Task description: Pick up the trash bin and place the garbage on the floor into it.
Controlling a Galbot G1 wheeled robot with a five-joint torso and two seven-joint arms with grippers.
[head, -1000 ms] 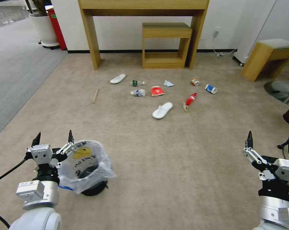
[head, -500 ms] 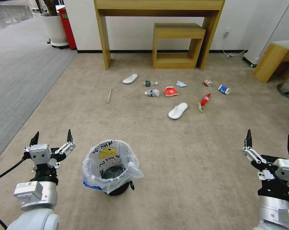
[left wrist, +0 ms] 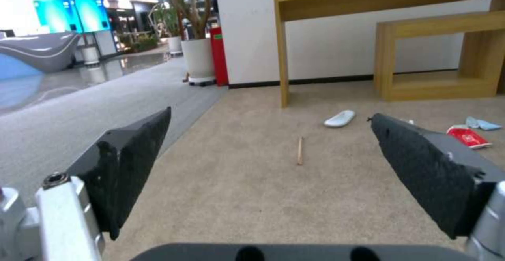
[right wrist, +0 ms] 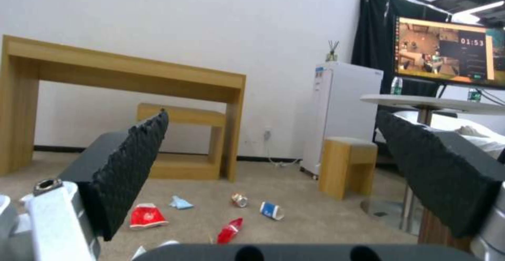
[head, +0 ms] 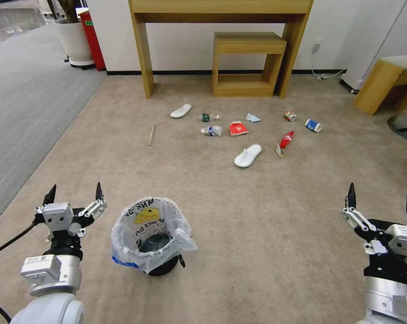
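Floor (head: 266, 234) — bin (head: 151, 234), garbage (head: 247, 155).

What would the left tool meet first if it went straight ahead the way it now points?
Probably bare floor first: the left tool is open, beside the trash bin and apart from it. Farther on, roughly in line, lies the wooden stick; depth is unclear.

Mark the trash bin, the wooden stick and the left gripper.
trash bin (head: 122, 234): head view, bag-covered side wall.
wooden stick (head: 151, 135): head view, mid-length.
left gripper (head: 74, 194): head view, midway between its open fingertips.
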